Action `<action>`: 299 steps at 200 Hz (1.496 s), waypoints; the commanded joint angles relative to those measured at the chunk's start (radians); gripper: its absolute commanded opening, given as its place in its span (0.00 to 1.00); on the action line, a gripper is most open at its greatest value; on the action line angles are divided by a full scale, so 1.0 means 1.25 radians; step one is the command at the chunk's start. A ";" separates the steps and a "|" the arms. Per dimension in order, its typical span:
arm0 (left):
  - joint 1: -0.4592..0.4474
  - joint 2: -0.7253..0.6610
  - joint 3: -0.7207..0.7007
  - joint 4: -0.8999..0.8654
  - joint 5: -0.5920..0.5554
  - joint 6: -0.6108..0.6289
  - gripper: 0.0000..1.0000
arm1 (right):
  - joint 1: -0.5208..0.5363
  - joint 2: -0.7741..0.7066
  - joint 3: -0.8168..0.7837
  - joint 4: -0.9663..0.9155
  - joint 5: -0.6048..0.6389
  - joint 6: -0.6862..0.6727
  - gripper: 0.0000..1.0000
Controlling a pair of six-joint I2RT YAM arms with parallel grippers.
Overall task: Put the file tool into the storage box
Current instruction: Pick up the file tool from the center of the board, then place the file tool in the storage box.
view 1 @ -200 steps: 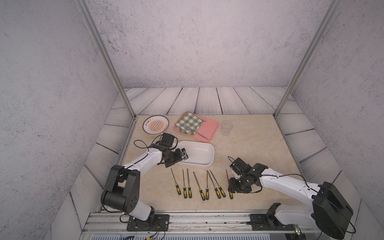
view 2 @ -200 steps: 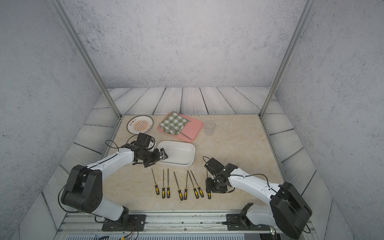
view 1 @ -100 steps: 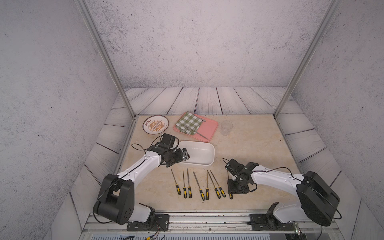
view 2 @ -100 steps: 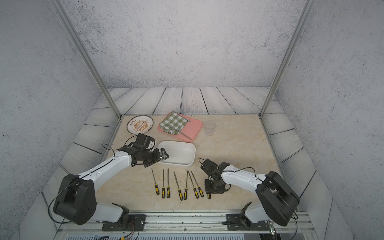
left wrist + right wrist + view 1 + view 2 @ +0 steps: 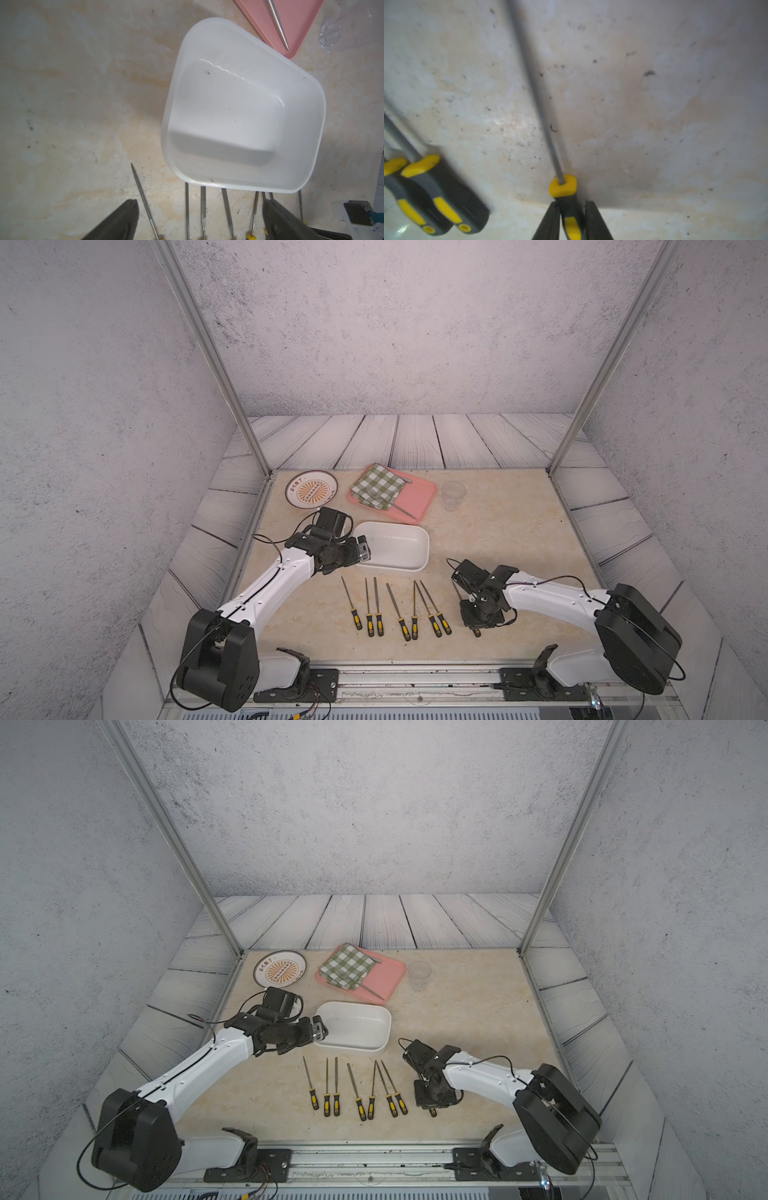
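Eight slim files (image 5: 403,630) with black-and-yellow handles lie on the pale stone table (image 5: 498,531), handles near us and tips pointing far. Seven lie loose in a row. The eighth, the file tool (image 5: 563,185), is at the right end of that row.

A second ago the right gripper (image 5: 570,205) stood over this handle with its jaws apart. Now we see them pressed together on the black handle, just behind the yellow collar. We judge the grasp made but the lift not begun, because the shaft seems to lie flat on the table.

Just beyond the row sits the storage box (image 5: 392,567), white and empty. At its left end hovers the left gripper (image 5: 200,204), jaws wide apart and holding nothing.

Next, the file needs to go up, far and left, over the box's near wall.
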 commanded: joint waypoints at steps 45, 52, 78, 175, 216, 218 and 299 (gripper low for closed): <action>0.008 -0.056 0.022 -0.044 -0.077 0.008 0.99 | 0.004 -0.131 -0.002 -0.071 0.075 -0.013 0.11; 0.011 -0.063 0.021 -0.045 -0.081 0.008 0.99 | 0.004 -0.157 0.004 -0.079 0.076 -0.018 0.11; 0.022 -0.079 0.013 -0.042 -0.079 0.007 0.98 | 0.005 -0.228 0.063 -0.129 0.119 -0.034 0.11; 0.084 -0.113 -0.028 -0.039 -0.042 -0.034 0.98 | -0.023 0.012 0.479 -0.037 0.037 -0.521 0.09; 0.114 -0.143 -0.052 -0.063 -0.018 -0.036 0.98 | -0.025 0.217 0.668 -0.030 -0.065 -0.650 0.09; 0.114 -0.145 -0.054 -0.062 -0.017 -0.037 0.98 | -0.025 0.227 0.677 -0.030 -0.068 -0.652 0.09; 0.115 -0.224 -0.114 -0.091 -0.020 -0.048 0.98 | 0.021 0.476 0.838 -0.055 -0.053 -0.835 0.09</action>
